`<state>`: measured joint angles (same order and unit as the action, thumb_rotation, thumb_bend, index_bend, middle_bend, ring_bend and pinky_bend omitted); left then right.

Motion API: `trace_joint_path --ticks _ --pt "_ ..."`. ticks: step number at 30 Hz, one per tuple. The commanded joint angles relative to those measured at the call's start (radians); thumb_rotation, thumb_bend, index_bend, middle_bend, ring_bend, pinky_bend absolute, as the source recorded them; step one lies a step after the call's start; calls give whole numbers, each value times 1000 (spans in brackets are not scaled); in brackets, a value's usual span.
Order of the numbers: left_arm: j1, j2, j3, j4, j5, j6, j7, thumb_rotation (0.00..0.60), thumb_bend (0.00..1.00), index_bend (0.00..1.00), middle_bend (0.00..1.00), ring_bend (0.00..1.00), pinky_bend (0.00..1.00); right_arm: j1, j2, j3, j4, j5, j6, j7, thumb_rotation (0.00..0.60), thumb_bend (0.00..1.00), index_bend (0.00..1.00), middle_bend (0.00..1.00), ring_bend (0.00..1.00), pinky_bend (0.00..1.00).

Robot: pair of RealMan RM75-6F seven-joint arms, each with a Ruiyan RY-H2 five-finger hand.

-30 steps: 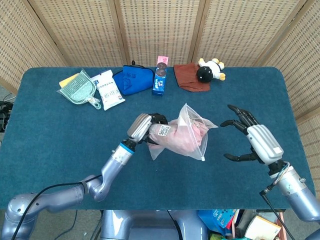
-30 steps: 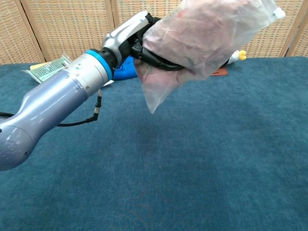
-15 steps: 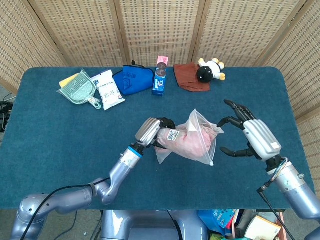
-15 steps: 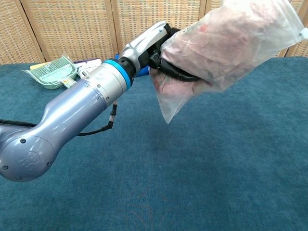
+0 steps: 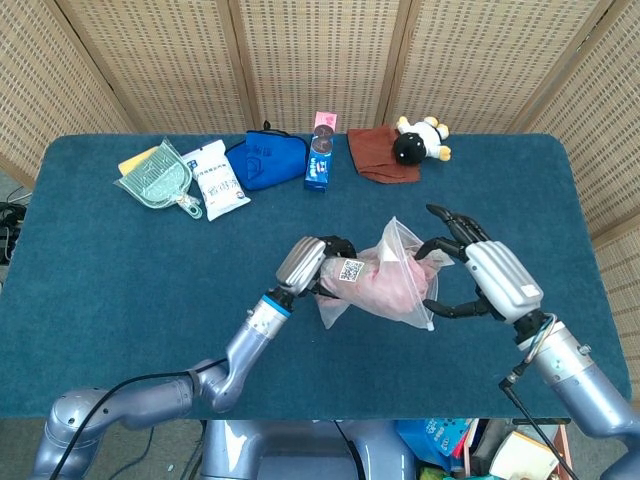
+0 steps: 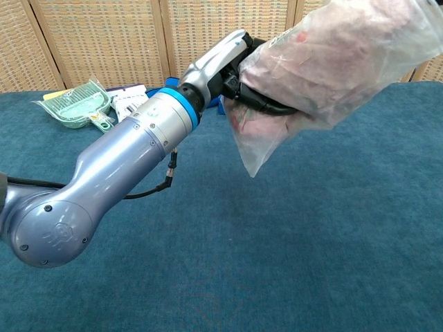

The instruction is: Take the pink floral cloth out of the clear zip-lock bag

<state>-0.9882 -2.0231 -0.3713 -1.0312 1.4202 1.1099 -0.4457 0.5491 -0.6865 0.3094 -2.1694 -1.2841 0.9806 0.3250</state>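
One clear zip-lock bag (image 5: 385,283) hangs above the blue table (image 5: 100,270), held up off the cloth surface, with one pink floral cloth (image 5: 378,280) bundled inside it. The left hand (image 5: 312,263) grips the bag's left end, its dark fingers wrapped around the plastic and the cloth within; the chest view shows the same hand (image 6: 232,66) clenched under the bag (image 6: 325,69), a loose corner of plastic drooping below it. The right hand (image 5: 480,280) sits just to the right of the bag with fingers spread apart, holding nothing, its upper fingertips at or very near the bag's open edge. Behind the bag, along the table's far edge, lie one green dustpan (image 5: 152,176), one white packet (image 5: 220,180), one blue pouch (image 5: 266,160), one small blue box (image 5: 319,160), one rust-brown cloth (image 5: 375,155) and one plush toy (image 5: 420,140).
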Motion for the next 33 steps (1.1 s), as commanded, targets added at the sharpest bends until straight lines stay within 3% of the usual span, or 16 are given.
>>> trace_joint_path --ticks 1,27,33 --pt "-1 -4 -4 -4 -7 3 -5 600 180 666 597 491 530 19 -13 4 -18 24 -15 -30 600 267 363 0 0 0" --pt "-5 -23 -9 -41 -30 23 -15 600 181 667 597 491 530 124 -147 4 -49 218 -23 -234 600 266 329 0 0 0" --pt "-2 -17 -14 -60 -40 22 -10 600 180 666 597 491 530 126 -162 -4 -45 208 -16 -256 600 194 282 0 0 0"
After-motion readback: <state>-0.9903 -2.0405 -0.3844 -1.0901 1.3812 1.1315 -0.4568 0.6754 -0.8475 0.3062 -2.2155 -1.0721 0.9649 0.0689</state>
